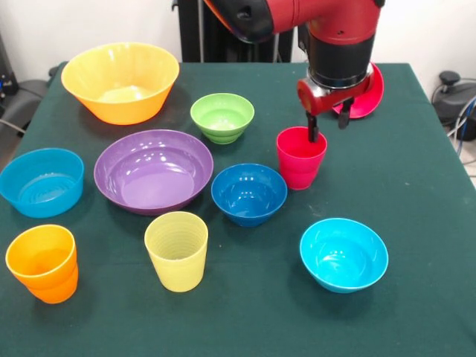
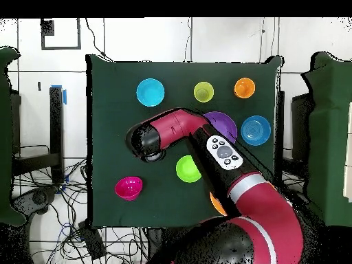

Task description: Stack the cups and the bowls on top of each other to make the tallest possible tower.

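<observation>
With the hand [image 1: 328, 126] open fully astride the far rim of the red cup [image 1: 301, 157], which stands at 2 o'clock from the dark blue bowl [image 1: 249, 193], you risk tipping it if one finger drags the rim.

You have one table [image 1: 416, 223] covered in dark green cloth, carrying ten plastic pieces, all upright but the red bowl, and all apart from one another.

From the front view, your far row:
- large yellow-orange bowl [image 1: 120, 80] at left
- lime green bowl [image 1: 222, 117] just right of it
- red bowl [image 1: 364, 95] at far right, partly hidden by the arm

Your middle row:
- light blue bowl [image 1: 41, 181]
- wide purple bowl [image 1: 153, 171]
- dark blue bowl [image 1: 249, 193]
- red cup [image 1: 300, 158]

Your near row:
- orange cup [image 1: 43, 262]
- ribbed pale yellow cup [image 1: 176, 250]
- cyan bowl [image 1: 343, 254]
</observation>
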Available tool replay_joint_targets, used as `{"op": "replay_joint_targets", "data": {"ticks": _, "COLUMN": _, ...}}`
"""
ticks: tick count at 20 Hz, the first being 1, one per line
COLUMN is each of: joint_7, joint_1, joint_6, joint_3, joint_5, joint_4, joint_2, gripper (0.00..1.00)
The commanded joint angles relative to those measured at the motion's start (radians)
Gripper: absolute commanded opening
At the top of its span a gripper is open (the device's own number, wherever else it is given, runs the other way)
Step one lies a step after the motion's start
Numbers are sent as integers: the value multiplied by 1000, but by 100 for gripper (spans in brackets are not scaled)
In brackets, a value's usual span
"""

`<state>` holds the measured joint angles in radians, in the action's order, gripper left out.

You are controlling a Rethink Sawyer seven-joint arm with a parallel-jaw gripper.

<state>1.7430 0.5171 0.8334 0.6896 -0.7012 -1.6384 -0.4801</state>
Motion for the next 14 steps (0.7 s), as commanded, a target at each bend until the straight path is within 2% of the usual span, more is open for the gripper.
{"op": "replay_joint_targets", "data": {"ticks": 1, "joint_7": -170, "joint_1": -16, "joint_6": -41, "joint_3": -14, "joint_5": -81, "joint_4": 50, "joint_2": 79, "gripper": 100}}
{"op": "replay_joint_targets", "data": {"ticks": 14, "joint_7": -178, "joint_1": -24, "joint_6": -65, "joint_3": -15, "joint_5": -115, "joint_4": 105, "joint_2": 142, "gripper": 100}}
